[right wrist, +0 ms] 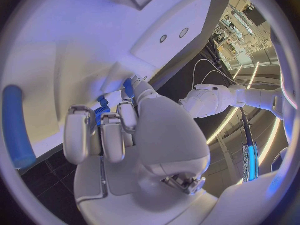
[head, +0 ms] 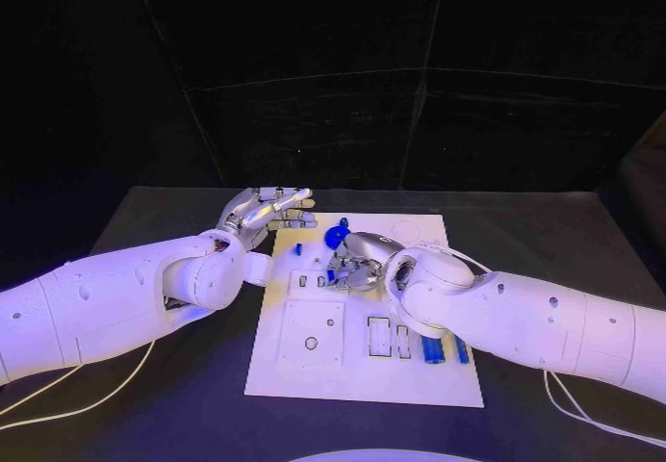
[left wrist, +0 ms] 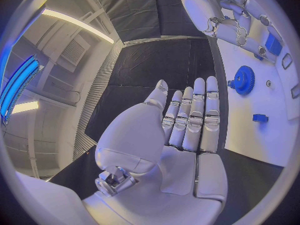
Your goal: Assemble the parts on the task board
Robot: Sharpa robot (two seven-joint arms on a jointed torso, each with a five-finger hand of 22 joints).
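The white task board [head: 364, 383] lies in the middle of the black table. A blue gear [head: 336, 236] sits near its far edge, and a small blue part [head: 295, 248] lies to the gear's left. My left hand [head: 264, 212] hovers at the board's far left corner, flat, with straight fingers and nothing in it; the left wrist view shows the gear [left wrist: 242, 80] just beyond its fingertips [left wrist: 201, 87]. My right hand [head: 361, 260] is over the board just in front of the gear, its fingers curled. It pinches a small blue part [right wrist: 128, 87] between thumb and finger.
Two blue cylinders [head: 433, 348] lie side by side near the board's right edge, under my right forearm. Rectangular slots [head: 379, 335] and a raised square plate [head: 311, 332] take up the board's near half. Black table [head: 153, 404] surrounds the board.
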